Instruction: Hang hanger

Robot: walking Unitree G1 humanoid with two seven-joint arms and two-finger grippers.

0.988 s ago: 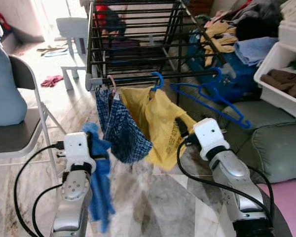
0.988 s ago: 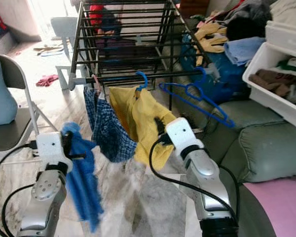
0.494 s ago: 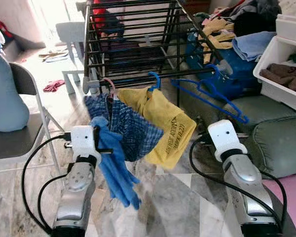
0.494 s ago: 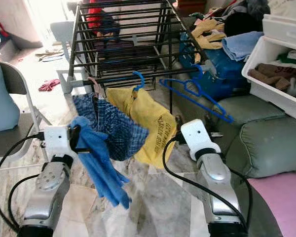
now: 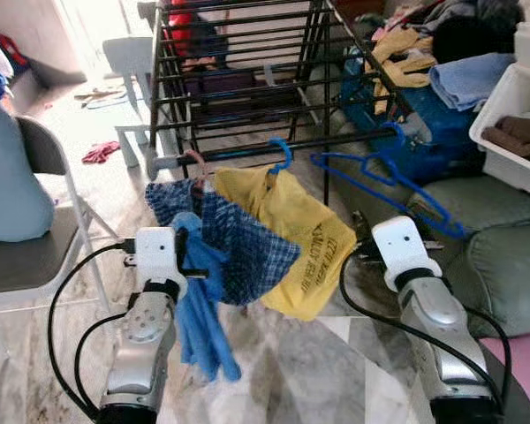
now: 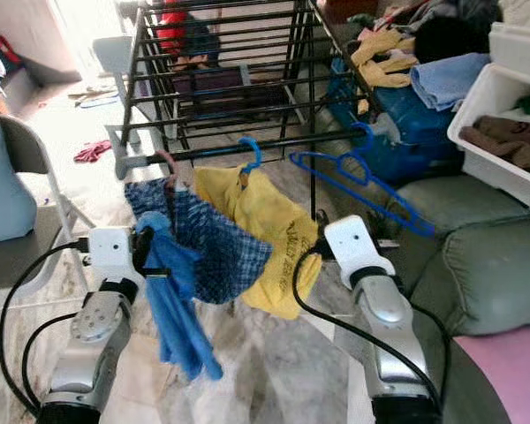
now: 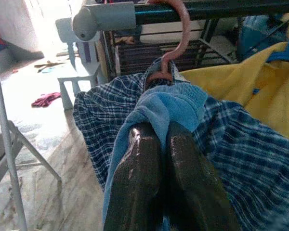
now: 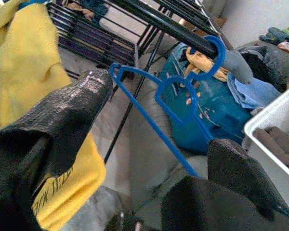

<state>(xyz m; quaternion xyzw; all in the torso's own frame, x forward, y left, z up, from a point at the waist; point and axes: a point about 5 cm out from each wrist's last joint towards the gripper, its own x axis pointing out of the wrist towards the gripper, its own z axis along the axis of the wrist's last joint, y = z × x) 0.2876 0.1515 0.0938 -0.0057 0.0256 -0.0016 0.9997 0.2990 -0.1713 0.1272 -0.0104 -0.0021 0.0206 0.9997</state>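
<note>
Three hangers already hook the rack rail at frame centre, while the left gripper clamps a blue garment unhung and the right gripper gapes empty.

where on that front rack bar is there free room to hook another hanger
Bare bar runs between the yellow shirt's blue hook and the empty blue plastic hanger. The grey-capped end is crowded: pink hook, checked shirt, and the left gripper shut on blue cloth.
</note>
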